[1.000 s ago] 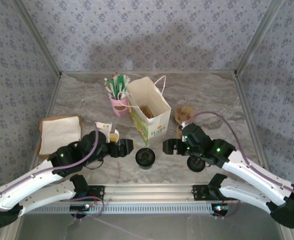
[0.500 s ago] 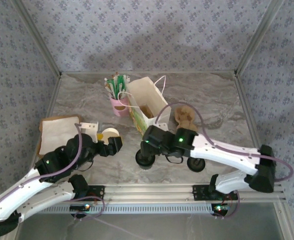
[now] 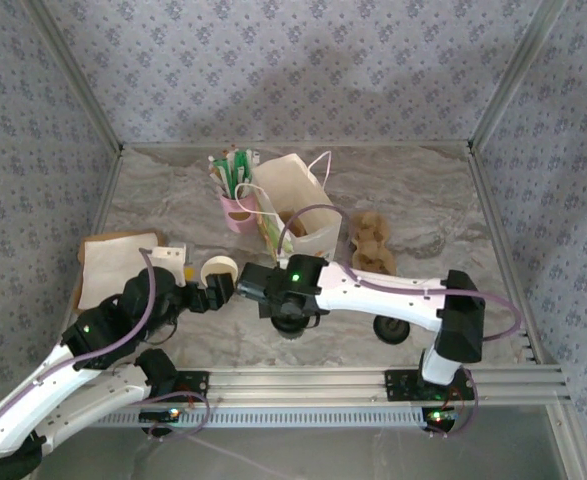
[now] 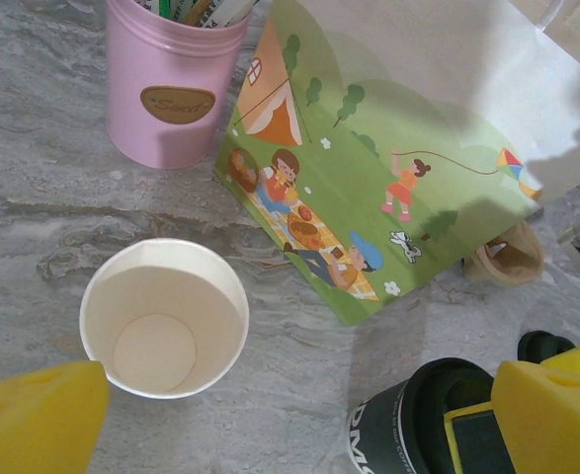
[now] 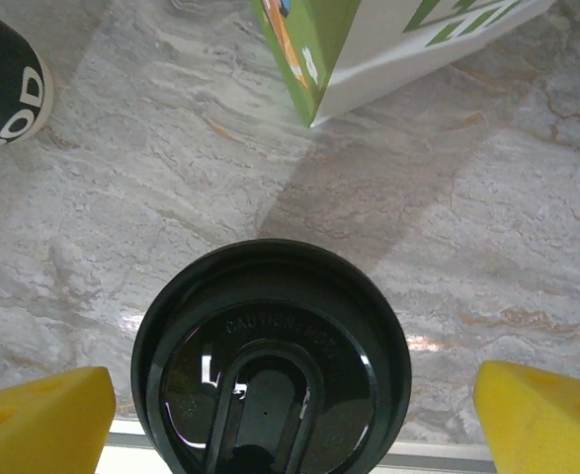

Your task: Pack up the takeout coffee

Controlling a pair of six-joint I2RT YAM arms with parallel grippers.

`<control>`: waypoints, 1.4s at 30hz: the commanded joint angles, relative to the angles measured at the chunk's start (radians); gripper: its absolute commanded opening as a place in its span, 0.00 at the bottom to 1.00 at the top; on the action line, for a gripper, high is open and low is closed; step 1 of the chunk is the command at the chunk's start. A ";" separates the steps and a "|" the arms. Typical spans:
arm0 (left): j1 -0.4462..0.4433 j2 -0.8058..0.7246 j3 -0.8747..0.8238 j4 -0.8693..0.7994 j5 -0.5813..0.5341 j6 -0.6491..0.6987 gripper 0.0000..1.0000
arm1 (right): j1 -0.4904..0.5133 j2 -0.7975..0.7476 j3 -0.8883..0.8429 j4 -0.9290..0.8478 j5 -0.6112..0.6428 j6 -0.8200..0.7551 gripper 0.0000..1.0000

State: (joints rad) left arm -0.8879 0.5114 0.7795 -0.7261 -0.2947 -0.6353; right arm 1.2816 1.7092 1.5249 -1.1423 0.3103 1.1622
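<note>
coffee cup (image 5: 270,365): upright near bag (image 5: 388,39), lid on | right gripper (image 5: 290,415): wide open above lid, holding nothing | left gripper (image 4: 294,415): wide open, empty | handling: likely light, crushable wall, slick lid; grip wall below lid

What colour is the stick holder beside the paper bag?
The holder is pink with a brown oval label; clearest in the left wrist view.
</note>
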 commanded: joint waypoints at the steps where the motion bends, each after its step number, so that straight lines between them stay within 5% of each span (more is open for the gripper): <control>1: 0.008 -0.026 0.018 -0.004 0.020 0.029 1.00 | 0.021 0.025 0.051 -0.085 0.021 0.072 0.95; 42: 0.012 -0.069 0.007 -0.001 0.033 0.026 1.00 | 0.005 0.105 0.077 -0.081 -0.055 0.095 0.83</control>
State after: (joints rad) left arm -0.8825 0.4503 0.7795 -0.7341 -0.2737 -0.6277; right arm 1.2934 1.8011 1.5753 -1.2007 0.2501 1.2572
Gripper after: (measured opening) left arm 0.994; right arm 0.830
